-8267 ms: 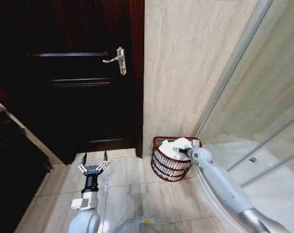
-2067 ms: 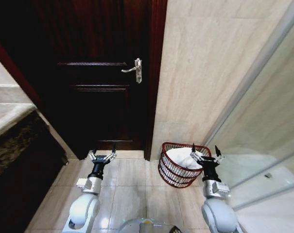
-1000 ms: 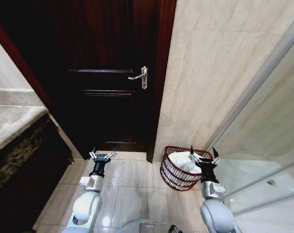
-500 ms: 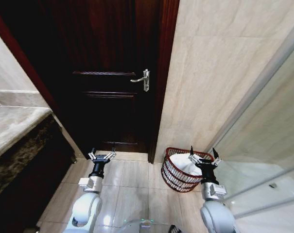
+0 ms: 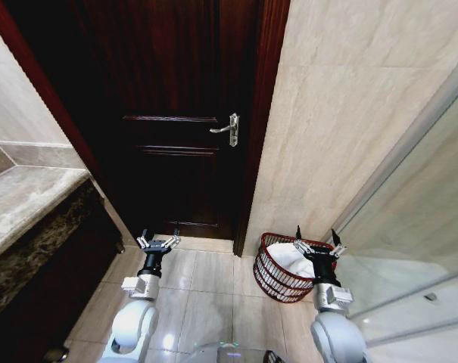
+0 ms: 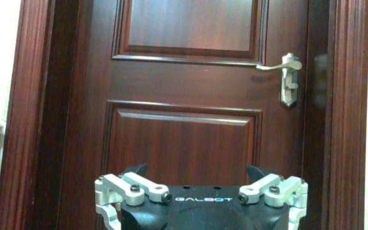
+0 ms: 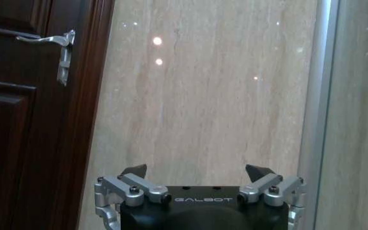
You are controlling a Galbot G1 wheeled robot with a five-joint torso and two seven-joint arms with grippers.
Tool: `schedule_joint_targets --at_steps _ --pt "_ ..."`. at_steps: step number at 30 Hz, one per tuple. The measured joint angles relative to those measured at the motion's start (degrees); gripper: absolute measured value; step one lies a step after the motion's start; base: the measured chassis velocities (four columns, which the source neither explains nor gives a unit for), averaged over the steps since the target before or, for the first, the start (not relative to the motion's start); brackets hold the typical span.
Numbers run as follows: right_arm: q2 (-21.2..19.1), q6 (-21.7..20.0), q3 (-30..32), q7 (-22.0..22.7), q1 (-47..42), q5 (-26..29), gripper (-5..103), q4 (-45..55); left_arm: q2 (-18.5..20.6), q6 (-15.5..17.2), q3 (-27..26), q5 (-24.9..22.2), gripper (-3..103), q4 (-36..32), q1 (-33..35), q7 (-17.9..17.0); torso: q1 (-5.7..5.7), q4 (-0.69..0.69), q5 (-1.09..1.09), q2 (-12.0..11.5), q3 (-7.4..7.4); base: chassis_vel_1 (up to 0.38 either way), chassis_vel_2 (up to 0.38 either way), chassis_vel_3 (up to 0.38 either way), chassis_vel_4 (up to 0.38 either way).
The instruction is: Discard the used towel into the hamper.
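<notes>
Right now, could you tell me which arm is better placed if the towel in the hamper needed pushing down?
The right, I'd judge. The right claw is open directly by the hamper holding the white towel, whereas the left claw is open over bare floor by the door.

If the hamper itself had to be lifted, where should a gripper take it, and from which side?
Probably the top rim of the hamper, from above. It stands upright and open-topped beside the tiled wall, with a white towel filling the middle, so the bare rim nearest the robot is freest. The right gripper, jaws open, hangs over it; the left gripper, also open, is over the floor.
</notes>
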Motion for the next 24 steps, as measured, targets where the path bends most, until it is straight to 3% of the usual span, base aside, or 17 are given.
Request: schedule_joint_targets --at_steps 6,24 --pt "0.86 -0.16 1.58 -0.44 0.55 0.30 100 0.31 0.12 0.32 0.20 -0.60 100 -0.49 -0.04 -0.12 0.98 0.00 0.00 2.31 1.34 0.000 0.000 0.000 0.000" --pt "1.05 -0.01 2.32 -0.97 -0.36 1.00 100 1.29 0.10 0.83 0.34 0.15 100 -1.28 -0.07 -0.48 2.73 0.00 0.00 6.28 3.55 0.000 0.000 0.000 0.000"
